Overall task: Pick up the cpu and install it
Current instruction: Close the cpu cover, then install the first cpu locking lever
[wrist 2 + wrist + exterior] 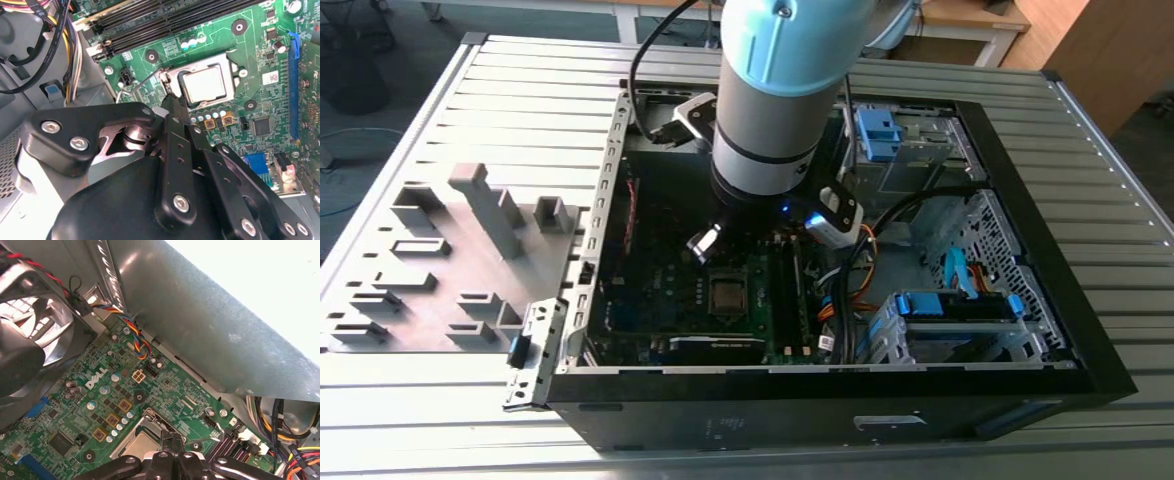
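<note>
In the exterior view, the robot arm (774,110) reaches down into an open computer case (854,400) that lies on its side on a slatted metal table (440,400). The arm's lower end hangs over the green motherboard (654,300), just above the square socket (724,291) near the board's middle. A grey fixture tray (440,280) with upright blocks sits on the table at the exterior view's left, beside the case. Blue drive brackets (961,305) and bundled cables (854,290) fill the case at the exterior view's right.

In the second wrist view, the gripper (172,102) is seen from behind its black linkage. The 2 fingers (175,135) come together to a narrow tip with no visible gap, and nothing shows between them. That tip points at the corner of the socket frame (165,77). The cpu (204,84), a pale silver square, lies flat inside the socket, just beyond the fingertips; I cannot tell whether they touch it. Long black memory slots (165,17) run past the socket, and a blue slot (293,85) lies along the board's far edge.

In the first wrist view, the gripper (175,440) tip stands right at the cpu (137,445), which rests in the socket. A black fan (30,335) and a twisted coloured wire (132,335) sit nearby, under the case's grey metal wall (200,325).
</note>
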Tool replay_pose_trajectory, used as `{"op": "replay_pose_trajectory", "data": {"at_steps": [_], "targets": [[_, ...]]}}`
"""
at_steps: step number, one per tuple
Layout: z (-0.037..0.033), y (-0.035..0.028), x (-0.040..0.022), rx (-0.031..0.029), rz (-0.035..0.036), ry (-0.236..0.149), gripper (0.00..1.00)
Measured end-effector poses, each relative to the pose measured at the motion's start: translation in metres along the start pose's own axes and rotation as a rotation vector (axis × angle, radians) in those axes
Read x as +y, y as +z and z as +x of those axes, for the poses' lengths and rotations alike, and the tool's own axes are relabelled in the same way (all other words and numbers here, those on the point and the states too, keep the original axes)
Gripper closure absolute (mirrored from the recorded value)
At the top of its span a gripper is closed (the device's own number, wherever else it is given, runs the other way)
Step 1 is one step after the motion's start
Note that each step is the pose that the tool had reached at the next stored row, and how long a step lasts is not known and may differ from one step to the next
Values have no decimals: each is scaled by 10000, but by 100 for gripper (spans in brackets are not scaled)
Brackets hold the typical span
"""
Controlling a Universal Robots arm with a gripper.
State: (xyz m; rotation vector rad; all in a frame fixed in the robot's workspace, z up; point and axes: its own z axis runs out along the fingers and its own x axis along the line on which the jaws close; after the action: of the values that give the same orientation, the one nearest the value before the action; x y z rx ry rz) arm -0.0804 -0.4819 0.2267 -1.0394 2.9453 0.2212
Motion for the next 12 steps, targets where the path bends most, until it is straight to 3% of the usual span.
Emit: {"op": "replay_pose_trajectory", "data": {"at_steps": [12], "targets": [[0, -1, 0, -4, 4, 0, 89]]}}
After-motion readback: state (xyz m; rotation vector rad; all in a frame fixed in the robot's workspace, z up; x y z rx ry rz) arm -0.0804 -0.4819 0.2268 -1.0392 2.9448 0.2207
